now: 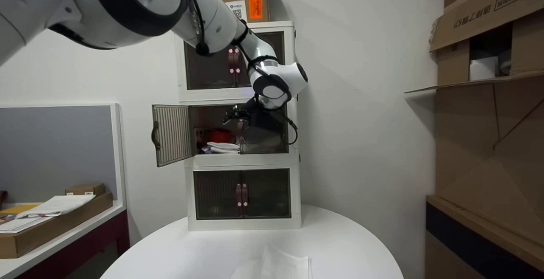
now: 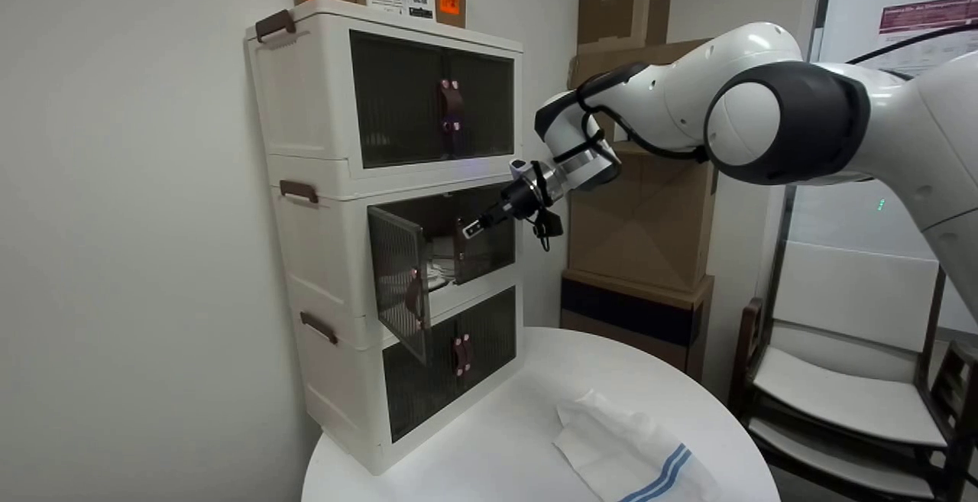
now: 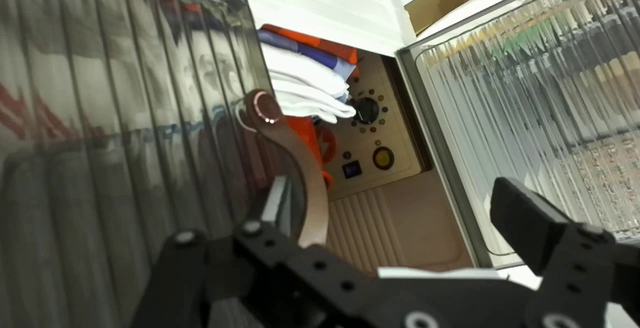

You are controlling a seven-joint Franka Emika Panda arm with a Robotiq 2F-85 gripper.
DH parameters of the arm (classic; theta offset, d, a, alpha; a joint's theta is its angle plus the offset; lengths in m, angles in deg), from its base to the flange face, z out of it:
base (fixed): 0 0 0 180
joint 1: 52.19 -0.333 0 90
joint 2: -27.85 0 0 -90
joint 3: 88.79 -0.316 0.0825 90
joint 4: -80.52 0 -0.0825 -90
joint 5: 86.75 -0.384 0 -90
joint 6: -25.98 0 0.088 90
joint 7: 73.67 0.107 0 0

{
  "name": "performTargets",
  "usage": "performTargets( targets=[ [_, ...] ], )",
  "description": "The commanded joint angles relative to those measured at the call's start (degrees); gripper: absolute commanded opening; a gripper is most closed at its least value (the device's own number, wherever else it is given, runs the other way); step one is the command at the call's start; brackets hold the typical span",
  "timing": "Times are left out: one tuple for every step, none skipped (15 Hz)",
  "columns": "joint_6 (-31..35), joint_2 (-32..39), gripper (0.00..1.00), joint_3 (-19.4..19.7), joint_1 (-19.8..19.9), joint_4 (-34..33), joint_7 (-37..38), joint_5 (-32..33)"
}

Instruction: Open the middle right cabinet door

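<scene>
The middle right cabinet door (image 1: 265, 141) is a dark see-through panel; it looks shut or nearly shut. It also shows in an exterior view (image 2: 490, 238) and at the left of the wrist view (image 3: 125, 93). Its brown strap handle (image 3: 314, 188) sits on the free edge. My gripper (image 3: 395, 208) is open and empty. One finger is beside the handle, seemingly between strap and panel; I cannot tell if it touches. The other finger is apart, towards the open left door. The gripper shows before the middle tier in both exterior views (image 1: 230, 117) (image 2: 472, 228).
The left twin door (image 1: 172, 134) stands wide open, also in the wrist view (image 3: 535, 108). White folded cloths (image 3: 310, 83) and a red item (image 1: 220, 136) lie inside. The lower doors (image 1: 242, 194) are shut. A white cloth (image 2: 619, 441) lies on the round table (image 2: 550, 364).
</scene>
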Motion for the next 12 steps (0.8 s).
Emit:
performTargets(
  targets=[
    [1.6, 0.9, 1.0, 0.2, -1.0, -0.9, 3.5, 0.7],
    [0.9, 0.9, 1.0, -0.1, -1.0, -0.9, 3.8, 0.7],
    [0.1, 0.9, 1.0, -0.4, -0.9, -1.0, 3.6, 0.7],
    [-1.6, 0.8, 1.0, -0.8, -0.8, -1.1, 3.3, 0.7],
    [-2.7, 0.9, 1.0, -0.9, -0.7, -1.2, 3.1, 1.0],
    [-4.8, 0.7, 1.0, -1.1, -0.3, -1.2, 2.6, 1.3],
    [-6.0, 0.3, 1.0, -1.1, 0.0, -0.7, 2.7, 1.2],
    [-7.3, 0.1, 1.0, -1.0, 0.2, -0.3, 2.6, 1.2],
    [-7.6, -0.4, 1.0, -0.9, 0.5, 0.4, 2.5, 0.9],
    [-7.7, -1.1, 1.0, -0.7, 0.9, 1.6, 2.4, 0.6],
    [-7.8, -1.5, 1.0, -0.7, 1.1, 2.1, 2.3, 0.3],
    [-8.0, -2.3, 1.0, -0.5, 1.6, 3.5, 2.1, -0.1]
  ],
)
